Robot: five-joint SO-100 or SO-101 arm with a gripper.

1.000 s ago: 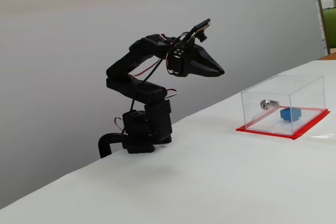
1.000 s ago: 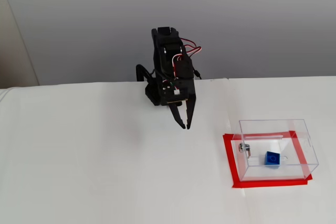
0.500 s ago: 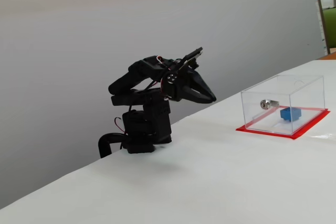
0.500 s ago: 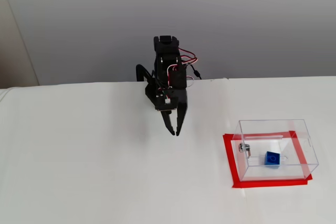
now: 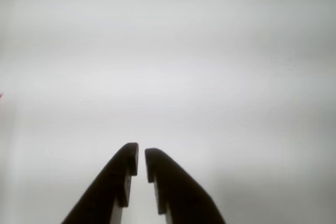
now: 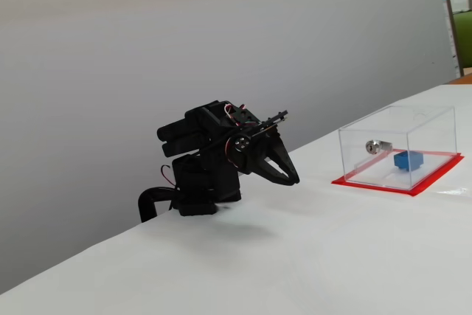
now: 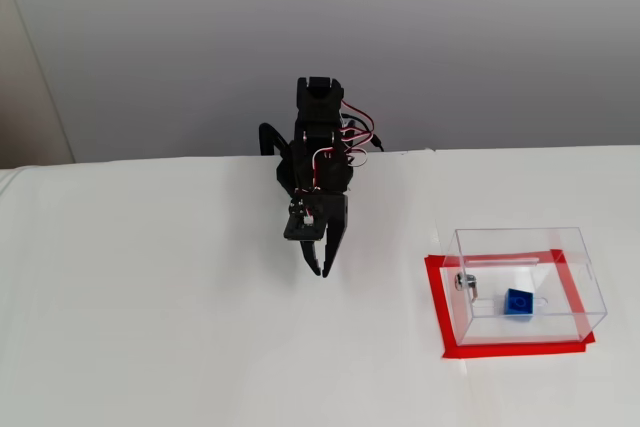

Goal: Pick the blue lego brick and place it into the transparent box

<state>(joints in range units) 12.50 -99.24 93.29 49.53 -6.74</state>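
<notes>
The blue lego brick lies inside the transparent box, which stands on a red base; in a fixed view the brick shows through the clear wall of the box. My gripper is folded down near the arm's base, well left of the box, tips close over the white table. It is shut and holds nothing. Both dark fingers nearly touch in the wrist view, over bare white surface. From the side the gripper points down toward the table.
A small silver metal piece sits in the box beside the brick. The white table ends at a grey wall behind the arm. Shelving stands at the far right edge.
The arm has folded back and down: the gripper dropped from raised height to just above the table and swung slightly left. Its jaws stayed shut. Brick and box have not moved.
</notes>
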